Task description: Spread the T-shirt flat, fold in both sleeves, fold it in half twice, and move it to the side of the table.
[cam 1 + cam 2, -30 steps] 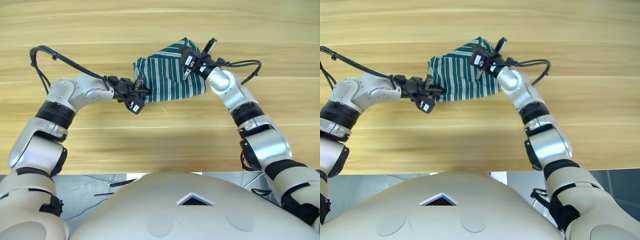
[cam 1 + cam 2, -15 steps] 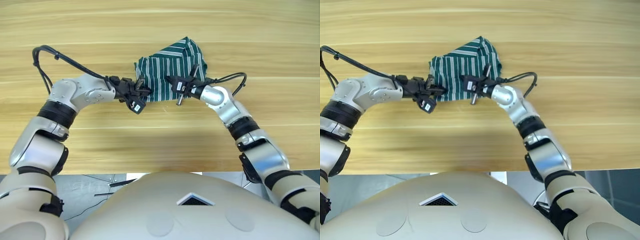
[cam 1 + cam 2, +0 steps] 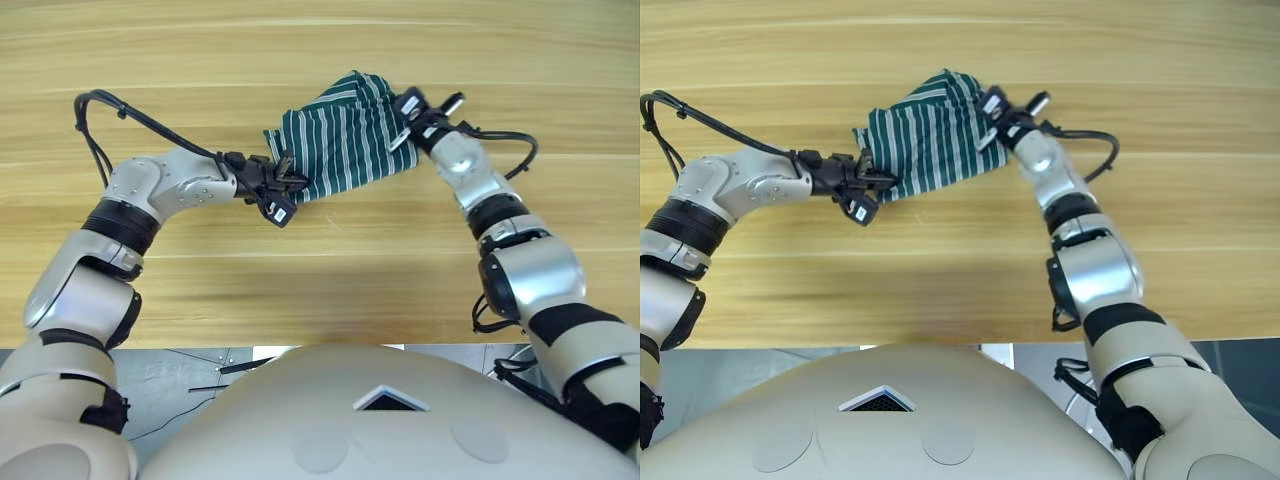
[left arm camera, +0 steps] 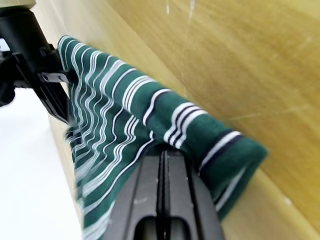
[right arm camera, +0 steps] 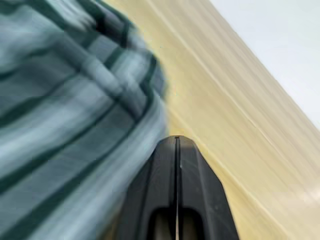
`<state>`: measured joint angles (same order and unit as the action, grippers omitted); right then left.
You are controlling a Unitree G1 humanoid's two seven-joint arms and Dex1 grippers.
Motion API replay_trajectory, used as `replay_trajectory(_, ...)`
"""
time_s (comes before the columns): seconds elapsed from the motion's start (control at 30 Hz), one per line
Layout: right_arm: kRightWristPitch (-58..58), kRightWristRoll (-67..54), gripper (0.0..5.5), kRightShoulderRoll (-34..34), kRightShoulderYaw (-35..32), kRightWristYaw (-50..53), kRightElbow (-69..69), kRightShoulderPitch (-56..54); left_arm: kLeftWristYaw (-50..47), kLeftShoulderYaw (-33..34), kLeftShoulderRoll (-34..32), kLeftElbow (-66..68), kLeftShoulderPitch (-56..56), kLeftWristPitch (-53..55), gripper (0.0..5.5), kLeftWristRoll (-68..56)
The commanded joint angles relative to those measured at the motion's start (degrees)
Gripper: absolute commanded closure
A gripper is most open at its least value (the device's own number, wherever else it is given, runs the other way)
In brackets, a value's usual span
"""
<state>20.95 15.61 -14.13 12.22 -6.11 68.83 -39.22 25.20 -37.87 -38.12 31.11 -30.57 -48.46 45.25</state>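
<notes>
A green T-shirt with thin white stripes (image 3: 340,140) lies bunched in a rough folded heap on the pale wooden table (image 3: 320,280), about midway between its left and right edges and well back from the near edge. The left gripper (image 3: 292,183) sits at the heap's near left corner, fingers pressed together on a fold of cloth that drapes over their tips. The right gripper (image 3: 400,130) meets the heap's right edge, fingers likewise together, though whether they pinch cloth cannot be made out; a black cable (image 3: 120,110) loops over the bare wood to the left.
</notes>
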Motion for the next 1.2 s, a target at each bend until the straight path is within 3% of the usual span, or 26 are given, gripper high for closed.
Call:
replay_trajectory(0.03,1.82,-1.98,5.48,0.03,-2.73,1.15,-0.83,-2.18,1.58,-3.23,-0.56,2.58,4.06,0.21,5.5,2.96)
replay_trajectory(0.23,9.87,-0.47,5.48,1.93,-0.94,-2.03,-5.33,0.41,1.93,0.75,-1.2,0.43,4.55,-0.66,5.5,-5.15)
replay_trajectory(0.37,15.87,-0.43,5.48,3.23,1.51,-7.43,-8.69,2.9,2.36,7.99,-3.22,-4.33,5.34,-0.64,5.5,-17.0)
replay_trajectory(0.63,17.8,3.14,5.48,4.84,7.57,-14.16,-7.48,5.78,2.21,20.26,-7.08,-12.77,7.35,0.43,5.5,-29.37)
replay_trajectory(0.87,9.57,6.2,5.48,6.96,10.37,-15.49,2.69,4.52,6.02,21.08,-3.45,-12.49,10.72,-0.36,5.5,-39.65)
replay_trajectory(0.97,1.46,3.13,5.48,6.76,5.96,-9.16,6.37,2.2,8.59,21.14,-1.62,-10.83,10.98,-0.31,5.5,-43.88)
replay_trajectory(1.07,-9.93,-4.73,5.48,3.61,-4.43,1.3,8.86,-1.44,10.06,22.21,0.49,-7.4,11.33,-0.33,5.5,-47.45)
replay_trajectory(1.2,-18.54,-18.59,5.48,-7.66,-22.87,13.43,10.01,0.49,10.3,24.17,5.19,2.5,11.2,-1.08,5.5,-50.96)
